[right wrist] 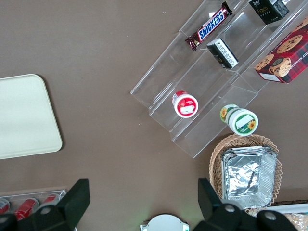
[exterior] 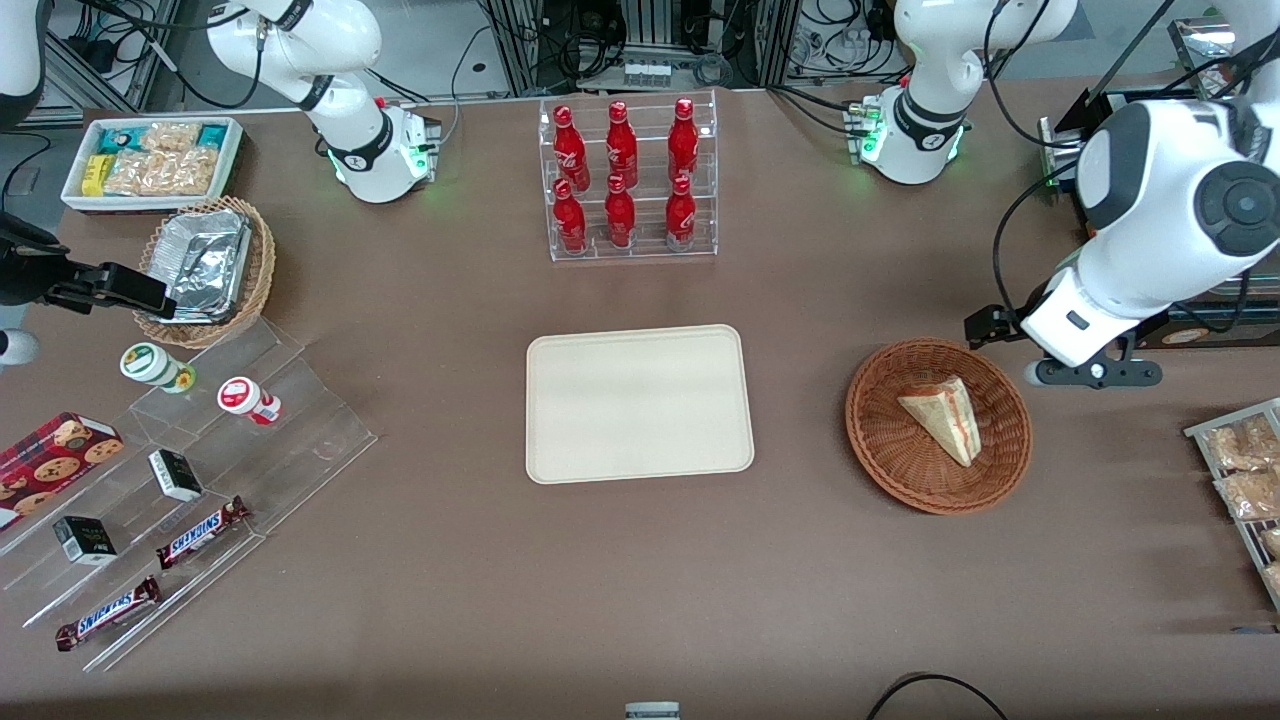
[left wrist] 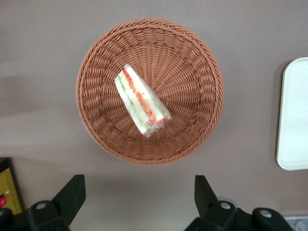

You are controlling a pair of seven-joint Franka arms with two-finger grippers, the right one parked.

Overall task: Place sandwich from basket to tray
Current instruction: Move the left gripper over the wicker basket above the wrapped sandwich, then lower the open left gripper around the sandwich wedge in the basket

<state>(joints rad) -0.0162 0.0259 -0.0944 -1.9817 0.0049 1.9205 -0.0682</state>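
The sandwich (exterior: 945, 415), a pale wrapped wedge with red and green filling at its edge, lies in the round reddish-brown wicker basket (exterior: 880, 455). The cream tray (exterior: 638, 403) lies flat beside the basket, toward the parked arm's end, with nothing on it. My left gripper (exterior: 1095, 373) hangs above the table just outside the basket's rim, toward the working arm's end. In the left wrist view the gripper (left wrist: 139, 195) is open and holds nothing. That view also shows the sandwich (left wrist: 141, 101) in the basket (left wrist: 202, 62) and an edge of the tray (left wrist: 293, 120).
A clear rack of red bottles (exterior: 628, 180) stands farther from the camera than the tray. A rack of snack packets (exterior: 1245, 470) lies at the working arm's end. A clear stepped stand (exterior: 300, 440), a tan basket of foil containers (exterior: 205, 270) and a white bin (exterior: 150, 160) are at the parked arm's end.
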